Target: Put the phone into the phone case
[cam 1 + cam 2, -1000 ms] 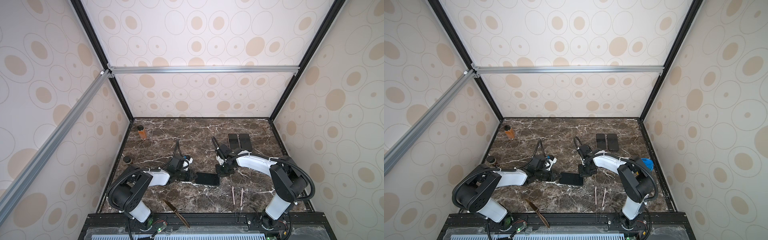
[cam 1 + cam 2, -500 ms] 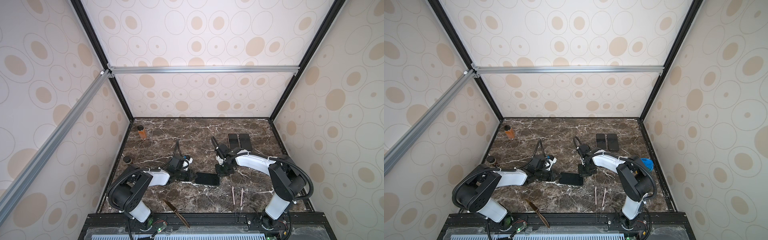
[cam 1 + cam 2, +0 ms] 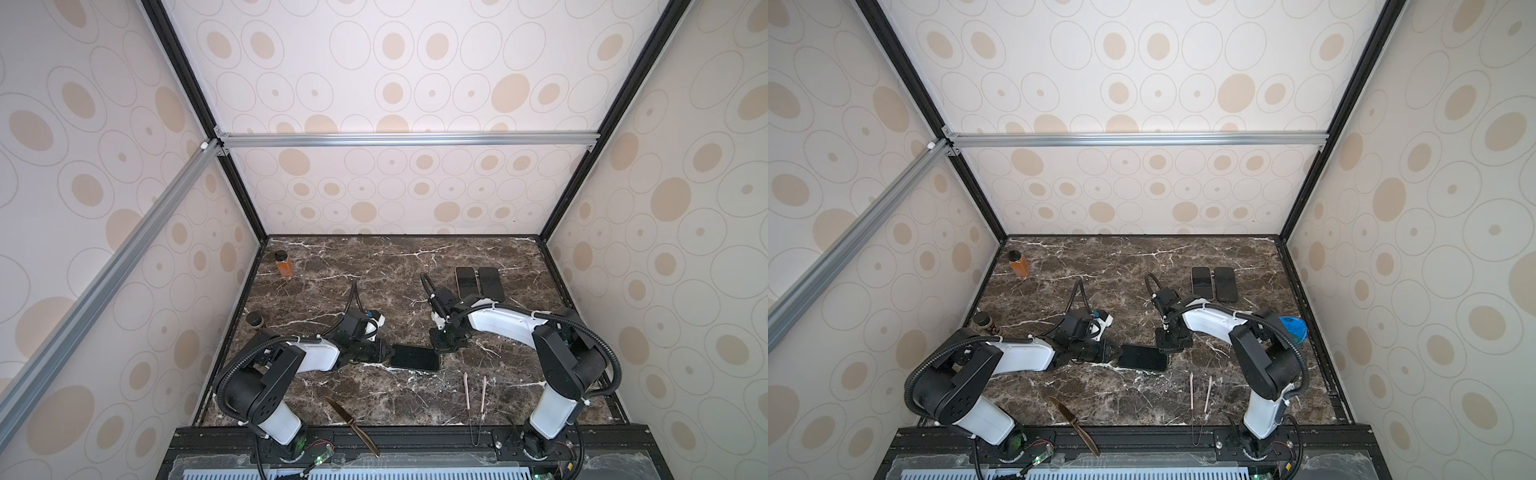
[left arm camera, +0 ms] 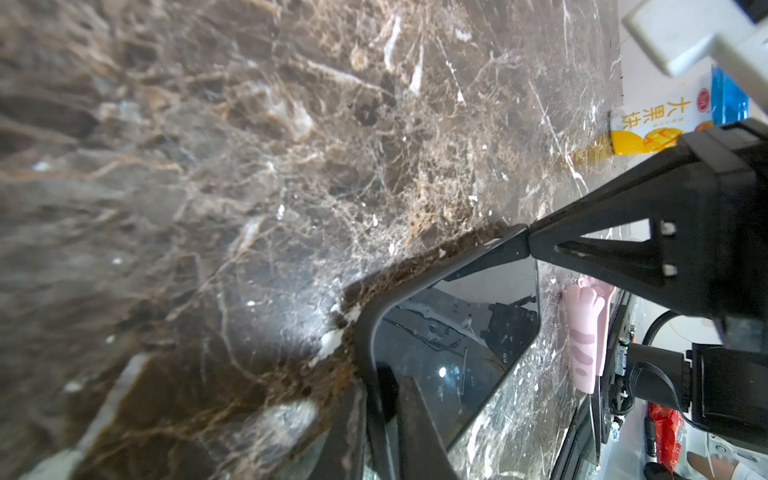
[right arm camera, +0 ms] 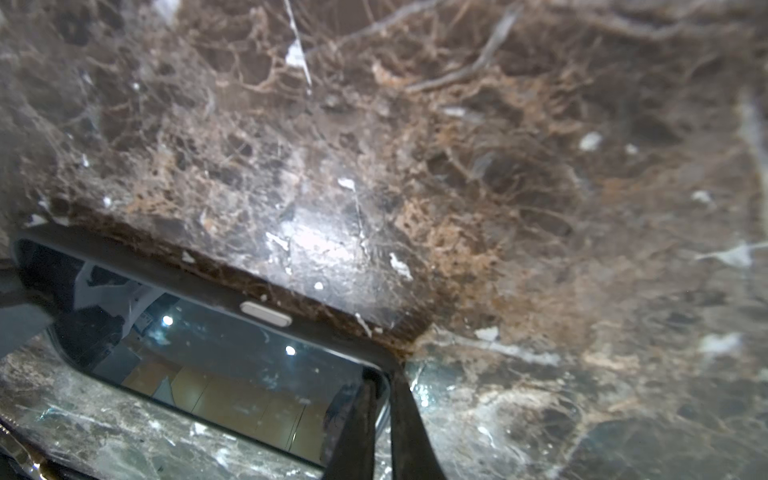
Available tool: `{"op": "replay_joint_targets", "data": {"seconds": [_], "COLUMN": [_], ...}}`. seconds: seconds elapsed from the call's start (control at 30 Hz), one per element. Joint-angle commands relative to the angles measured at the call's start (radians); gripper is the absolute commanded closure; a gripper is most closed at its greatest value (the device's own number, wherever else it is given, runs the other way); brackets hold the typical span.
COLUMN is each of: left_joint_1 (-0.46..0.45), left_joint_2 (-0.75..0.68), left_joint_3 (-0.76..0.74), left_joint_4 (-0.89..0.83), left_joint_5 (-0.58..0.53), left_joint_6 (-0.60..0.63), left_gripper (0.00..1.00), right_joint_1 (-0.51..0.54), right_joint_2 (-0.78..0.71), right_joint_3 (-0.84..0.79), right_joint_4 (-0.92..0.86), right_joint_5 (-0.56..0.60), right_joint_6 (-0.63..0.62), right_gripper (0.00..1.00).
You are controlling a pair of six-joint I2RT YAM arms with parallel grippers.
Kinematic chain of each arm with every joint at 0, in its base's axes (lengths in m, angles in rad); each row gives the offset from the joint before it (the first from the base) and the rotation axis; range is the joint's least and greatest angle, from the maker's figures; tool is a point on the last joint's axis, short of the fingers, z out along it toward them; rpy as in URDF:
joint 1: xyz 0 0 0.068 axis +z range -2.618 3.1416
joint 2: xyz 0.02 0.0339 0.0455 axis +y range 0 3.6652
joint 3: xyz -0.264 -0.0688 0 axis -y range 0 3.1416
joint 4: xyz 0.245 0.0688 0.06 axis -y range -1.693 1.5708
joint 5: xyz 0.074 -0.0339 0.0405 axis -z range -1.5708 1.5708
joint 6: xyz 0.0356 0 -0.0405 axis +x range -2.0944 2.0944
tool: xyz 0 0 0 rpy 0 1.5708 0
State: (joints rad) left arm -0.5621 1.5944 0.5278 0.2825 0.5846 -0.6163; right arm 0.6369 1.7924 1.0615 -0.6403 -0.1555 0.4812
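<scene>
Phone lies flat on the bench, long axis running straight from hand to hand. Left hand pinches the case end right at its tips. Right hand, fingers astride the case rim, pinches the opposite corner, so it's probably pressing that one in.

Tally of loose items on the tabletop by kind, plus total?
Phones: 3 (centre phone, back pair)
Orange bottle: 1
Dark jar: 1
Knife: 1
Pink tongs: 1
Blue-lidded cup: 1
Total: 8
</scene>
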Motion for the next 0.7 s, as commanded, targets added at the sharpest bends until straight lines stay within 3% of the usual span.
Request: {"op": "replay_joint_targets", "data": {"seconds": [0.0,0.33,0.67], "left_joint_1": [-0.014,-0.014,-0.013], "left_joint_2": [0.033,0.023,-0.016], "left_joint_3": [-0.009,-0.006,-0.008], "left_joint_4": [-0.011,-0.020,-0.046], "left_joint_5": [-0.001,-0.024,-0.094], "left_joint_6": [0.003,-0.002,-0.012], "left_gripper": [0.84,0.84,0.84], "right_joint_1": [0.043,0.044,0.084], "right_joint_2": [0.280,0.269,0.256], "right_joint_3": [-0.127,-0.124,-0.071], "right_joint_4": [0.257,0.235,0.124], "right_joint_5": [0.050,0.082,0.222], "right_joint_6": [0.005,0.000,-0.003], "right_gripper": [0.89,0.89,0.87]}}
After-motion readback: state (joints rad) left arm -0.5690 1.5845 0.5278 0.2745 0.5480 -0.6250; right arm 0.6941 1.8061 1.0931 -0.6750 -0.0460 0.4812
